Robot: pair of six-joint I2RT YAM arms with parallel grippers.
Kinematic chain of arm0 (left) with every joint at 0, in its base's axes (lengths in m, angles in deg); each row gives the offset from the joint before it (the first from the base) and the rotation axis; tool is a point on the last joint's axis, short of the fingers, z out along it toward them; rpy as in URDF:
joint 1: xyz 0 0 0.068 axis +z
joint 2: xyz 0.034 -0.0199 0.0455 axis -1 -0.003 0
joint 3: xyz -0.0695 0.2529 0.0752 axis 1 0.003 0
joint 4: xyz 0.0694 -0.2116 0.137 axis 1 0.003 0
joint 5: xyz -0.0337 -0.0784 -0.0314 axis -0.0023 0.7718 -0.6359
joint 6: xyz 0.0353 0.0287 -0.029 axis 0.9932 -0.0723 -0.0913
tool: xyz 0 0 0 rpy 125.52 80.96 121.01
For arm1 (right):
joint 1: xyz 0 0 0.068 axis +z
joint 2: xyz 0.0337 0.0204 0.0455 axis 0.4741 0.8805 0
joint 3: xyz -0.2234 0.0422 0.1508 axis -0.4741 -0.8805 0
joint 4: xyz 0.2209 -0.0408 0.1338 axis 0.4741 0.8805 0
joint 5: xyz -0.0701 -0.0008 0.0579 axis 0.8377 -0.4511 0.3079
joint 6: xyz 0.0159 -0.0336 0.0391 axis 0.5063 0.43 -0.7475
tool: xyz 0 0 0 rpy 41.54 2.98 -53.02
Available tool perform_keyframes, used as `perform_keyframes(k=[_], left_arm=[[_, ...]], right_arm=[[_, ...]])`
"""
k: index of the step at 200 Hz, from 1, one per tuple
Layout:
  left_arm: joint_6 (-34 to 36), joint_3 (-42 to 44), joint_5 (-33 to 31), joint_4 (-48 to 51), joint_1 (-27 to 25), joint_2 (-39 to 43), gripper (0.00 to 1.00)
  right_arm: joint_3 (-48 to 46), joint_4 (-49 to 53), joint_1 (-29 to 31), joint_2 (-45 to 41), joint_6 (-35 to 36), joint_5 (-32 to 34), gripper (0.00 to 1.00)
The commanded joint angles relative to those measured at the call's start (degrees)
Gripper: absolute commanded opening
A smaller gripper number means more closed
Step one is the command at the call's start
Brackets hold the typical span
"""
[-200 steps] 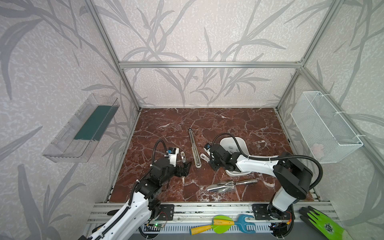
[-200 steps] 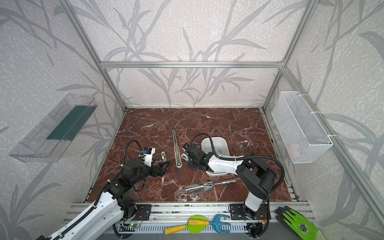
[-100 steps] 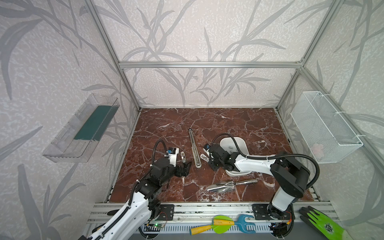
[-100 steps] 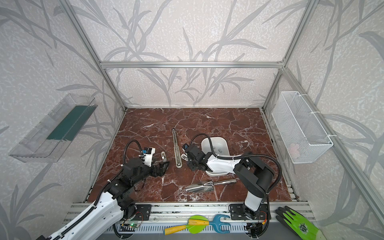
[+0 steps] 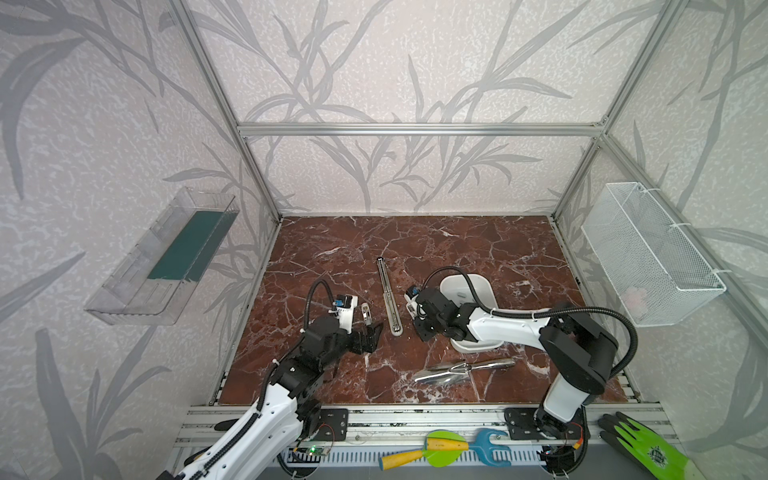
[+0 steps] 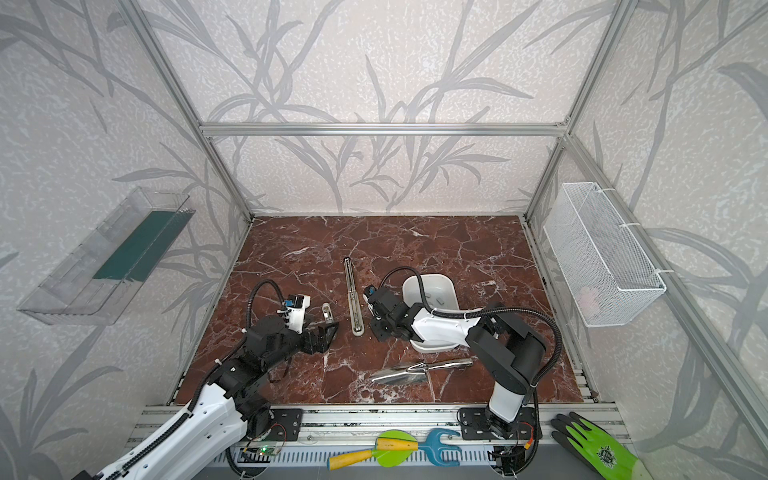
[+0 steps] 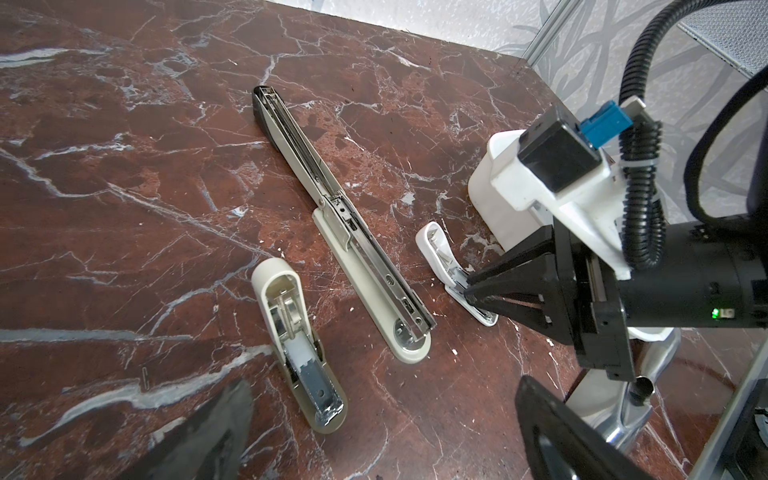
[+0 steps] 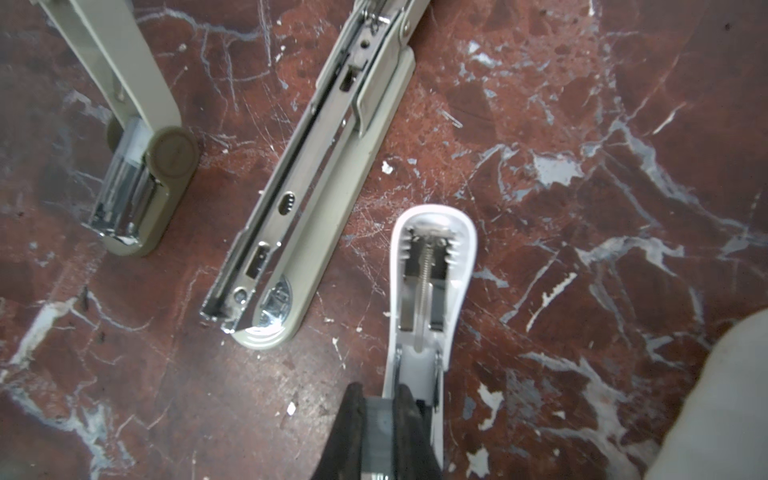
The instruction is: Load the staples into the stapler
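Staples (image 8: 378, 424), one short flat grey metallic strip, sit pinched between the closed right gripper (image 8: 378, 390) fingertips. They are at mid-table, at the near end of the small white open stapler (image 8: 432, 266). That stapler's long axis runs near-far, with its rounded end far. The strip's own heading is hidden. The left gripper (image 5: 371, 336) gapes empty.

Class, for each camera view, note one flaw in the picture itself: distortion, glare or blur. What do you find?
Both top views: even light, sharp, only the trowel glints. Left wrist view: long stapler crisp, left fingers dark blurs at the edge. Right wrist view: soft overall, glare on that stapler's chrome tip, right gripper out of focus.
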Motion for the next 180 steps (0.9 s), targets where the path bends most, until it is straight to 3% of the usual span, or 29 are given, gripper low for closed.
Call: perform_keyframes(k=[1,45,101,180], left_arm=[[-0.3,0.7,-0.7,-0.9,0.2,0.7,0.99],[-0.3,0.8,-0.4,-0.9,0.1,1.0,0.99],[-0.3,0.9,-0.7,-0.9,0.1,1.4,0.99],[-0.4,1.0,-0.7,-0.8,0.1,1.6,0.99]], right_arm=[[1.5,0.6,0.4,1.5,-5.1,-1.4,0.02],[1.1,0.9,0.6,0.7,-6.1,2.1,0.01],[-2.5,-1.0,4.3,-3.3,-8.2,11.8,0.01],[-5.2,-3.6,4.5,-6.5,-8.2,13.4,0.03]])
